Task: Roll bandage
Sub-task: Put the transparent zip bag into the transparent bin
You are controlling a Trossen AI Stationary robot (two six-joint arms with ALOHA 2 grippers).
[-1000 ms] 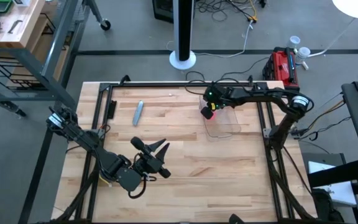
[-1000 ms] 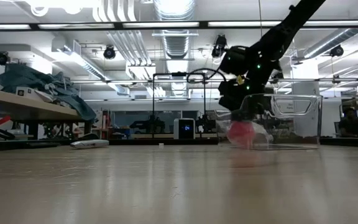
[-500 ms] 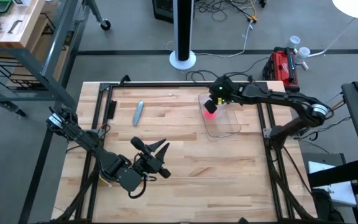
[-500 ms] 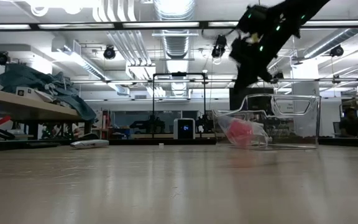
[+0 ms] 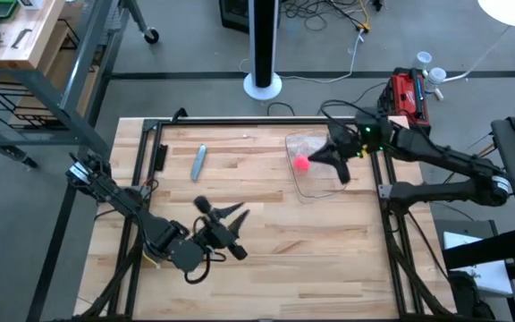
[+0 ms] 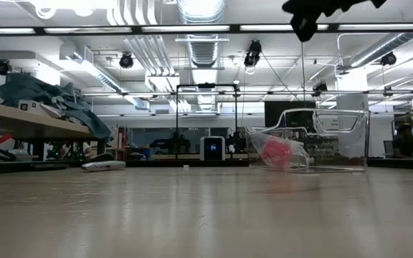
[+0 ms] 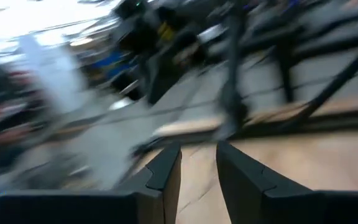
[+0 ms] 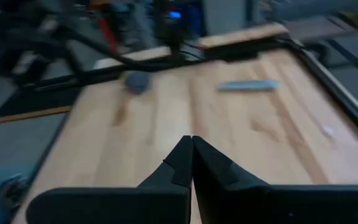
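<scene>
The bandage is a small pink roll (image 5: 301, 163) lying inside a clear plastic bin (image 5: 322, 174) at the table's far right; the low view shows the roll (image 6: 277, 152) resting on the bin's floor (image 6: 314, 166). My right gripper (image 5: 322, 156) is shut and empty, high above the bin, just right of the roll; it shows at the top of the low view (image 6: 305, 18) and in its wrist view (image 8: 191, 142). My left gripper (image 5: 223, 211) is open and empty at the near left, and its wrist view (image 7: 199, 162) shows the gap.
A grey elongated object (image 5: 198, 161) lies on the wood at the far left, also in the low view (image 6: 103, 165). A black frame (image 5: 240, 121) runs along the table's edges. Bare wood (image 5: 311, 241) lies between the two arms.
My right gripper has risen out of the clear bin and gone up and toward the table's right edge. The pink roll has stayed lying in the bin.
</scene>
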